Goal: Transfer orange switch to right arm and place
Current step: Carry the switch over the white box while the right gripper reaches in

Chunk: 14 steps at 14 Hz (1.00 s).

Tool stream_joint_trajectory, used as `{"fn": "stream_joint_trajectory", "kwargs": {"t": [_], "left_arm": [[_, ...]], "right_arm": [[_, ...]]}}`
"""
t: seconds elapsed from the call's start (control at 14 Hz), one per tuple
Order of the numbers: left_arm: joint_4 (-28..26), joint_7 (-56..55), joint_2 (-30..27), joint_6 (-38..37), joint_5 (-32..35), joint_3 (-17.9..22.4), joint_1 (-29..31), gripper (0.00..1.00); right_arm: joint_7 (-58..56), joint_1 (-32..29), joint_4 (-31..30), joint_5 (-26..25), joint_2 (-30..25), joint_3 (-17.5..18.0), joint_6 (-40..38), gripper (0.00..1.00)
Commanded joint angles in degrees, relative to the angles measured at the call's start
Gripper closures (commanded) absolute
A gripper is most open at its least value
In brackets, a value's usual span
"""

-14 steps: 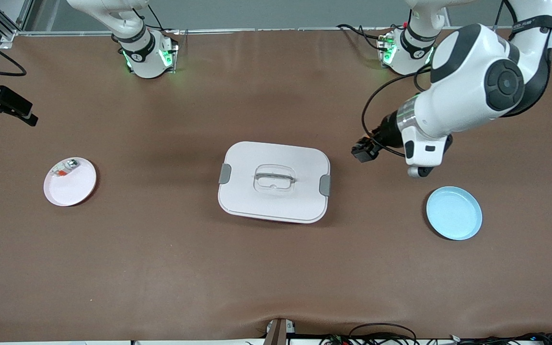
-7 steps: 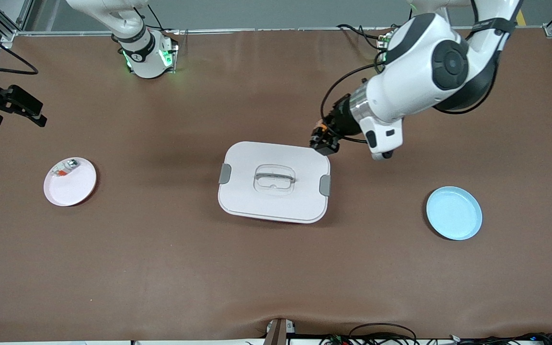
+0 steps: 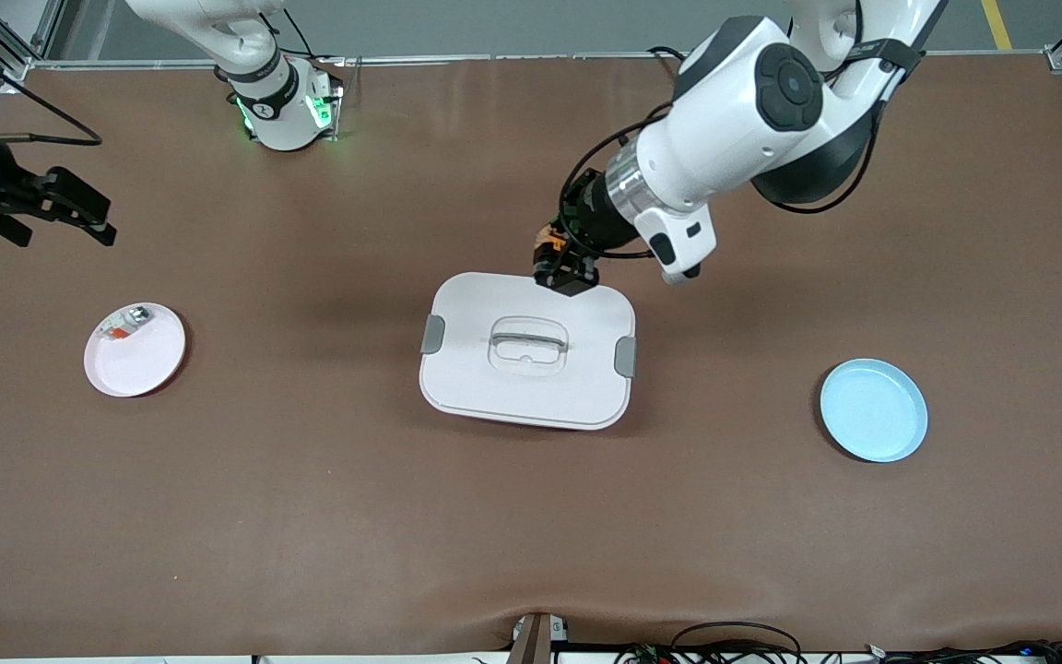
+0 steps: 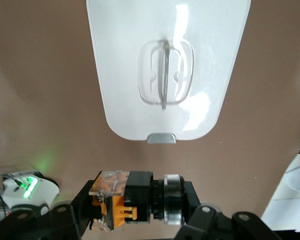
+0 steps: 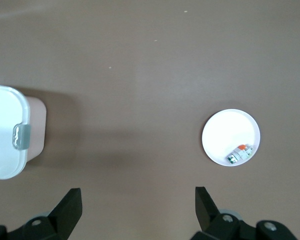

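Sitting mid-surface: white lidded box (image 3: 528,350), the landmark here.
Left arm: reaching in, its left end effector (image 3: 566,269) hanging over the box's edge farthest from the front camera.
Right end effector (image 5: 138,201): hovering with fingers spread wide, well toward the right arm's end from the box.
Blue plate (image 3: 873,409): lying toward the left arm's end from the box.
Pink plate (image 3: 135,349): lying toward the right arm's end, carrying a small silver piece (image 3: 124,324).
Orange switch (image 4: 135,199): being clamped between the left fingers above the box.
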Motion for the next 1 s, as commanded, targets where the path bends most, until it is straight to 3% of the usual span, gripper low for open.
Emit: {"fn": "stream_joint_trajectory", "kwargs": {"t": [0.0, 0.14, 0.36, 0.79, 0.93], "left_arm": [[1.4, -3.7, 1.4, 4.2, -0.8, -0.1, -2.5, 0.81], [1.4, -4.5, 1.6, 6.6, -0.8, -0.1, -4.2, 0.81], [1.4, -5.0, 1.7, 9.2, -1.1, -0.1, -5.5, 0.81], [1.4, -4.9, 2.3, 12.4, -1.9, -0.1, -6.8, 0.81], [1.4, -4.9, 2.8, 14.0, -1.8, 0.0, -7.6, 0.81]], "right_arm": [[-1.5, 3.0, 0.5, 0.6, 1.0, -0.5, -1.1, 0.00], [-1.5, 3.3, 0.4, 2.8, 1.4, -0.4, -0.6, 0.00], [-1.5, 2.4, -3.9, 17.2, 0.9, -0.9, -0.1, 0.00], [-1.5, 2.4, -14.3, 36.3, -1.0, -0.9, 8.2, 0.00], [-1.8, 3.5, -15.7, 39.0, -1.1, -0.4, 11.0, 0.00]]}}
